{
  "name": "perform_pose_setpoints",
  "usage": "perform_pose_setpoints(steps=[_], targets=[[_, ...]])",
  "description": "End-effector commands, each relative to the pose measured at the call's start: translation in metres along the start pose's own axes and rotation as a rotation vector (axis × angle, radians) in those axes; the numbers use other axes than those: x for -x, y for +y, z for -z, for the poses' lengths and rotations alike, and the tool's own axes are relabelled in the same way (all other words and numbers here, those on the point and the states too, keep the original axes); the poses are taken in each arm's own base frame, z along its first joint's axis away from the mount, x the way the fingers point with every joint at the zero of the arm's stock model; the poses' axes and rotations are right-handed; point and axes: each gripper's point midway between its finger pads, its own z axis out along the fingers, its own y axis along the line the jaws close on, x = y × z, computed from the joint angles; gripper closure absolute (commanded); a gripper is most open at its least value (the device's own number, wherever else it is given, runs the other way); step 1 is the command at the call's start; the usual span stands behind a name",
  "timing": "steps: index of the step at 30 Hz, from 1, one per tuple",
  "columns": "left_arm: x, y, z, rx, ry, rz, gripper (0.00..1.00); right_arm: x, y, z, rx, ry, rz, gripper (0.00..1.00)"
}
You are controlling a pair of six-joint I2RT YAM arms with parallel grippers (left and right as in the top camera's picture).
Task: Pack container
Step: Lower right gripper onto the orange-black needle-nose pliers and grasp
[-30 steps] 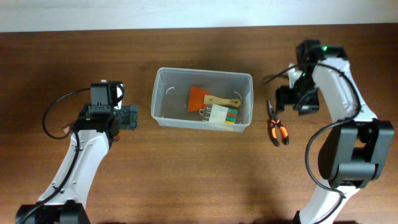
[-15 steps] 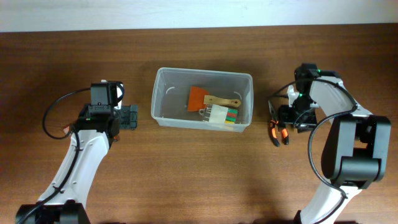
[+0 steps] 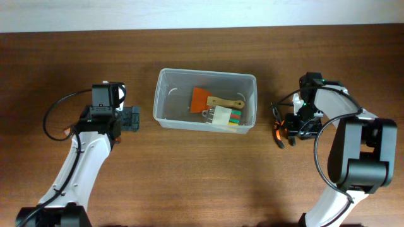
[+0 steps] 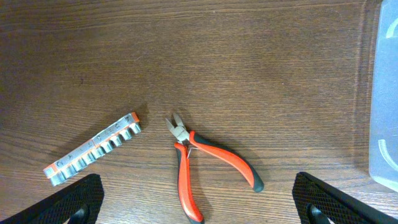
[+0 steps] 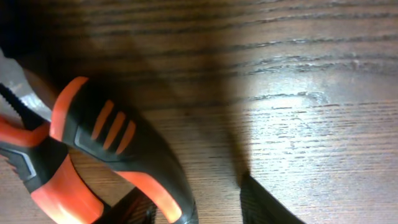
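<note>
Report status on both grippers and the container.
Left gripper open, idle beside container. Right gripper low, jaws open astride pliers handle. Path to container clear.

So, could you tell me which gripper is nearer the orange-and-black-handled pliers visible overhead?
Right. The right gripper is directly at the pliers; the left gripper sits beyond the clear plastic container.

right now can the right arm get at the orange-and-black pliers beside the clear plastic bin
Probably yes: the right gripper hangs open, low over the orange-and-black pliers, with nothing between them.
</note>
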Motion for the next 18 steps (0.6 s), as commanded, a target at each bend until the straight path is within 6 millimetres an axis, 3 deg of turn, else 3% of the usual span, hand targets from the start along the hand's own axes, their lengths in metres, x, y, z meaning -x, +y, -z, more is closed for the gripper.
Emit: perform_pose_setpoints(steps=[1, 6, 12, 16, 18], targets=[[0.007, -0.002, 0.001, -0.008, -0.012, -0.016, 0.01, -0.009, 0.007, -0.012, 0.021, 0.035, 0.010, 0.58], [0.007, -0.002, 0.001, -0.008, -0.012, -0.016, 0.01, -0.007, 0.017, -0.012, 0.016, 0.027, 0.042, 0.65], [0.007, -0.002, 0.001, -0.008, -0.012, -0.016, 0.01, 0.002, 0.020, -0.012, 0.007, -0.010, 0.056, 0.59], [0.007, -0.002, 0.001, -0.008, -0.012, -0.016, 0.01, 0.003, 0.020, -0.012, 0.007, -0.011, 0.056, 0.74], [0.007, -0.002, 0.001, -0.008, -0.012, -0.016, 0.01, 0.003, 0.021, -0.012, 0.007, -0.014, 0.056, 0.76]])
